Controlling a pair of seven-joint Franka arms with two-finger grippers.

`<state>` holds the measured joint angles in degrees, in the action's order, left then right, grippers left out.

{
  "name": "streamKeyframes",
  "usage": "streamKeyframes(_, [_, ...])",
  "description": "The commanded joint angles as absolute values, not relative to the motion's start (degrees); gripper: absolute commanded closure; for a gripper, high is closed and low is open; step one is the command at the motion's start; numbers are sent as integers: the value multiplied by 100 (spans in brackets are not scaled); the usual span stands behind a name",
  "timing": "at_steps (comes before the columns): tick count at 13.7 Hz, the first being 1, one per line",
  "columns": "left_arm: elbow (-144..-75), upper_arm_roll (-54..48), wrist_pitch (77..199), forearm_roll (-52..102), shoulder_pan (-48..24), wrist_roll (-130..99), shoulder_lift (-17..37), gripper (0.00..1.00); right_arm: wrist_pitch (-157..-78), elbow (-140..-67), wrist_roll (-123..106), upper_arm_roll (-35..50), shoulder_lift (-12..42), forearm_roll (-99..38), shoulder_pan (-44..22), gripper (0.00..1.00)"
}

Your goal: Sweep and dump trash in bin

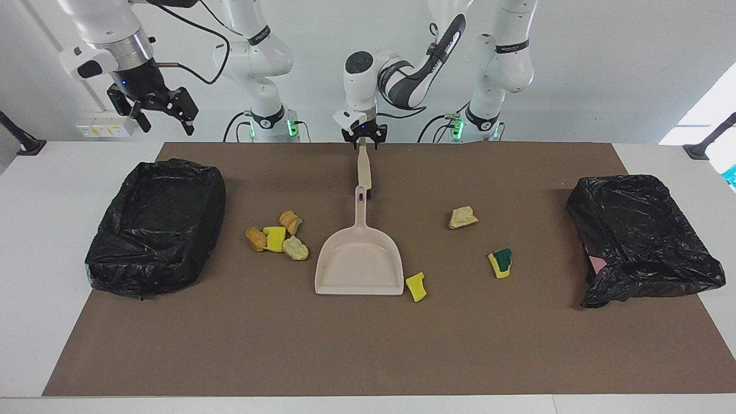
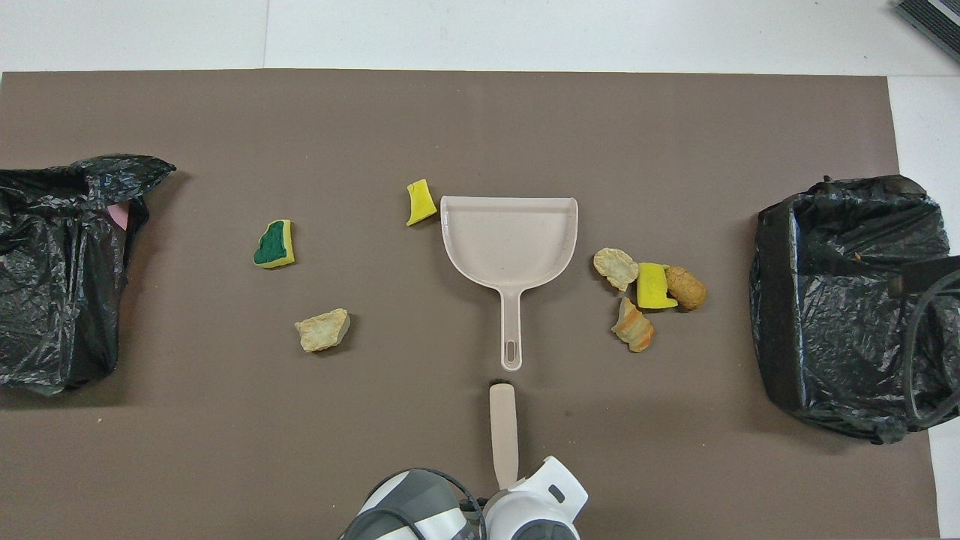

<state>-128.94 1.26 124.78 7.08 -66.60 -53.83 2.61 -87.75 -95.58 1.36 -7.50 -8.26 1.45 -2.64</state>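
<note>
Brush pickup was in hand: the left gripper [image 1: 363, 142] sat at the handle end of the beige plastic hand brush [image 1: 364, 172], though whether it had clamped I could not tell. The right gripper [image 1: 152, 112] waited with its fingers apart. The next move called for sweeping the yellow sponge and tan bread scraps [image 2: 652, 289], at three o'clock of the beige plastic dustpan [image 2: 510, 236] seen from overhead, into it.

Both arms are glossy white with rounded joint housings, black bands at the joints and black cables looped alongside. Green lights glow at their bases. Each black two-finger gripper, the left gripper [image 1: 363, 142] and the right gripper [image 1: 154, 112], perhaps carries a small blue light.
</note>
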Motion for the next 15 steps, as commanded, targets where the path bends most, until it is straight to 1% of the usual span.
streamKeyframes(1, [-12902, 220, 12182, 747, -6759, -5344, 158, 100, -8824, -9721, -79, -756, -967, 114, -220, 0])
streamKeyframes(3, [-12902, 246, 12121, 756, -6698, -5344, 123, 100, -8824, -9721, -79, -756, -967, 114, -220, 0])
streamKeyframes(4, [-12902, 272, 11972, 756, -6575, -5335, 19, 100, -8824, -9721, -88, -756, -967, 114, -220, 0])
streamKeyframes(6, [-12894, 281, 11516, 747, -6093, -5178, -280, 100, -8816, -9721, -88, -756, -967, 114, -220, 0])
streamKeyframes(8, [-12763, 290, 11041, 677, -5592, -5019, -413, 100, -8807, -9721, -79, -756, -967, 114, -220, 0])
streamKeyframes(12, [-12455, 290, 10750, 169, -4432, -5027, -334, 100, -8815, -9712, 9, -669, -906, 132, -395, 0])
streamKeyframes(15, [-12244, 290, 10758, -359, -3641, -5010, -212, 100, -8964, -9668, 498, -589, -739, 115, -947, 0])
